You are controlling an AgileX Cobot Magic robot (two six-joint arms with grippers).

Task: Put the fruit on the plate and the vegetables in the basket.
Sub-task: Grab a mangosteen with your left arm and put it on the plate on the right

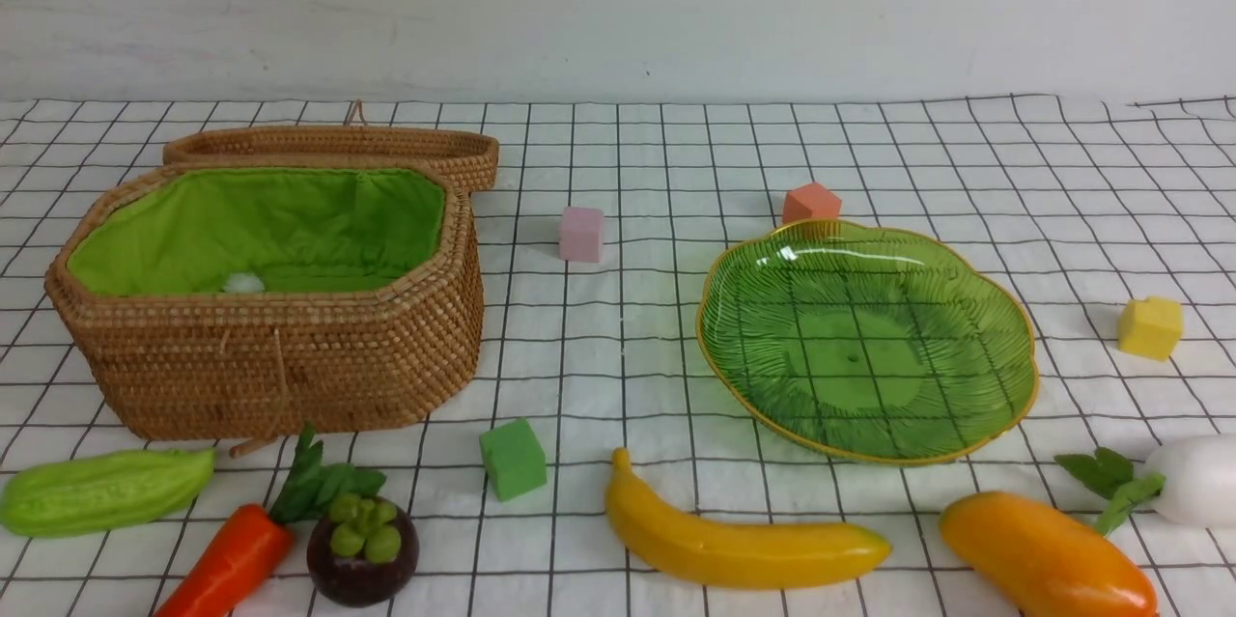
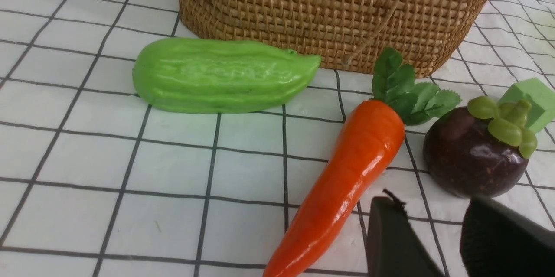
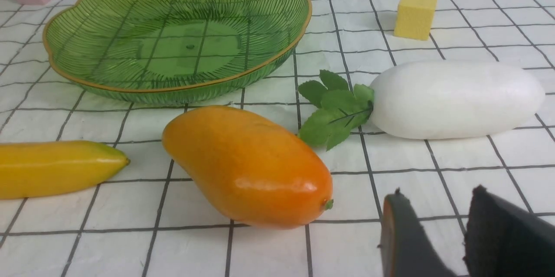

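At the far left of the front view, the bumpy light-green gourd (image 1: 108, 491) is seen lying on its side on the gridded cloth (image 1: 589, 366), in front of the brown woven basket (image 1: 290, 356). The basket is lined with bright green cloth, its lid (image 1: 333, 146) is folded back behind it, and a small whitish thing (image 1: 243, 283) can be seen inside. The orange carrot (image 1: 229, 559) is laid at a slant, its leaves pointed towards the basket. The left gripper (image 2: 427, 229) is seen in the left wrist view near the carrot and the mangosteen (image 1: 362, 549); its two fingers are held apart, with nothing gripped. Neither arm is shown in the front view.

Beside the mangosteen, a green foam cube (image 1: 513, 459) is placed, and a pink cube (image 1: 581, 234) is set farther back. The yellow banana (image 1: 744, 540) is laid crosswise in front of the green glass plate (image 1: 859, 347), behind which a red-orange cube (image 1: 812, 204) is partly hidden. The mango (image 1: 1048, 554) is rested on the cloth near the plate. In the right wrist view, the right gripper (image 3: 438, 229) is held near the mango, its fingers likewise parted around nothing. Farthest right, a yellow cube (image 1: 1150, 327) and a white leafy vegetable (image 1: 1197, 480) are seen.
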